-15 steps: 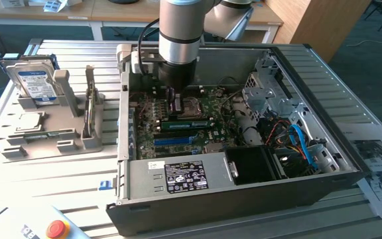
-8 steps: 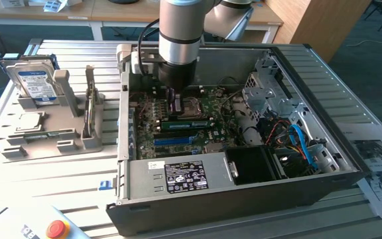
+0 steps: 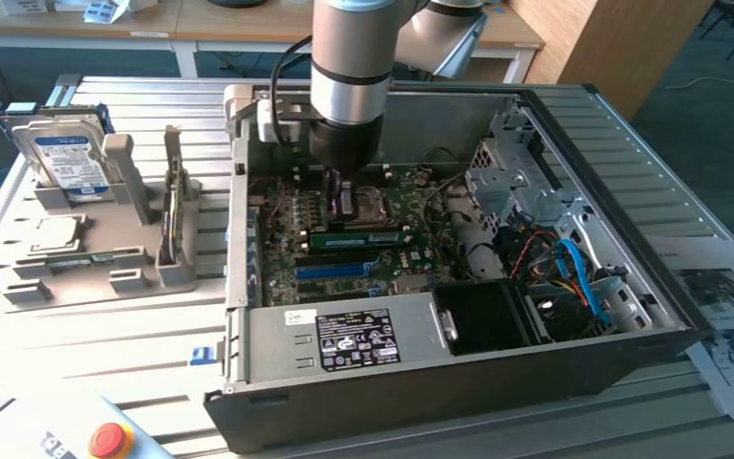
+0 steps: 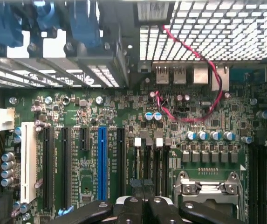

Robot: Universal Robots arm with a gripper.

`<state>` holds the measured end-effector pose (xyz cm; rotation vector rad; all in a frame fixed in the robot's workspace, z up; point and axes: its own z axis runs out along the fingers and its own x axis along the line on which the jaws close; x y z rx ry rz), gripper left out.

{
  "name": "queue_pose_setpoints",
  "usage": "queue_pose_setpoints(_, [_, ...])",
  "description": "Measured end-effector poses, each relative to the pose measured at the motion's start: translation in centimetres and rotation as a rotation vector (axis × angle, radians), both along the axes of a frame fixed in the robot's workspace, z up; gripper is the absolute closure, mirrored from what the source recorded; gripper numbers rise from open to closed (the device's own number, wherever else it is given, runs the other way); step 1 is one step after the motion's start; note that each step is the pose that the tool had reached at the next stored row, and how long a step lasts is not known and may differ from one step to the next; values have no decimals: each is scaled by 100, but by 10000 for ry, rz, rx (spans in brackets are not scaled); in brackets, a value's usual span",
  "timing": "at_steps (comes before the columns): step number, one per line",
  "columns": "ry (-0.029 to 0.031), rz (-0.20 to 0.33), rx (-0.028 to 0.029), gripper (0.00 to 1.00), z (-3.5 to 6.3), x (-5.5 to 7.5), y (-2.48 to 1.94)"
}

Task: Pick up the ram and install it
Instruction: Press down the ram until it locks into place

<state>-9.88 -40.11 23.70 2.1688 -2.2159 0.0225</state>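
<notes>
A green ram stick [image 3: 356,237] with a pale strip along its top stands on edge in a motherboard slot inside the open computer case [image 3: 469,382]. My gripper [image 3: 339,222] hangs straight down over it, fingertips just above its top edge; I cannot tell whether they touch. In the wrist view my black fingers [image 4: 131,210] are shut together, the gripper [image 4: 146,205] sitting over the row of memory slots [image 4: 157,163] beside the processor socket [image 4: 208,189]. Another thin dark board [image 3: 179,196] stands upright in the grey holder [image 3: 87,277] outside the case.
The holder, on the exterior view's left, also carries a hard drive [image 3: 68,158] and a square silver chip [image 3: 58,232]. A power supply [image 3: 341,335], drive cage [image 3: 520,182] and blue cables [image 3: 577,273] crowd the case. A red stop button [image 3: 110,440] sits at the front.
</notes>
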Motion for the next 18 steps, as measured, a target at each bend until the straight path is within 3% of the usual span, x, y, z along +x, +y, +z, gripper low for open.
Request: queue_pose_setpoints(18, [1,0,0,90,-63,2,-27])
